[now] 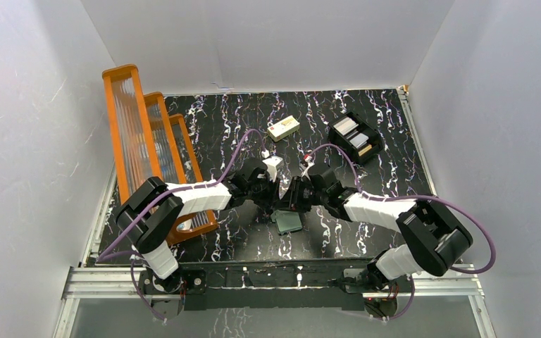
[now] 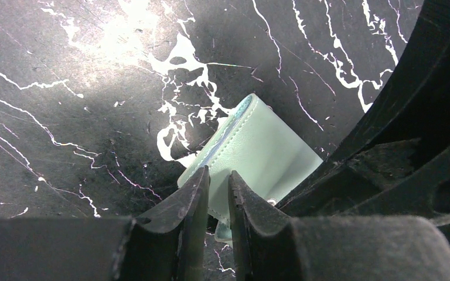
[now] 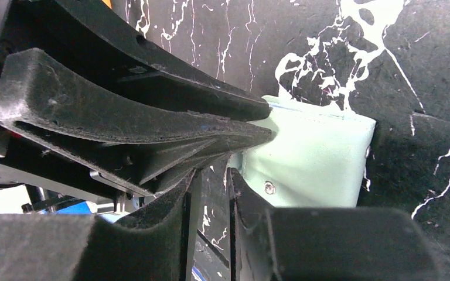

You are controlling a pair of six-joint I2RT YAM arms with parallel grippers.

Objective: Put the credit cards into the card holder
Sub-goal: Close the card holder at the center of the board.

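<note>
Card holder is located just below the centre of the top external view, lying on the black veined table. Both arms are angled inward above it. The left gripper and the right gripper meet at its upper edge, and their jaw gaps cannot be read from this height. An orange rack is placed at the left of the frame, a cream block above centre, and a black tray at the upper right (pale flat pieces stand in its compartments, too small to identify).

In the left wrist view, the card holder is shown at centre, folded shut. Its pale blue lining is exposed along the upper left edge, and a small stud is seen near the lower edge. The left gripper is closed to a narrow gap, and its fingertips are over the face of the card holder, with nothing pinched between them.

In the right wrist view, the card holder is shown right of centre, with the stud low on its face. The right gripper is set to a narrow gap through which only bare table is visible, and nothing is held. The fingers of the left gripper enter from the upper left and are applied to the card holder's left edge.
</note>
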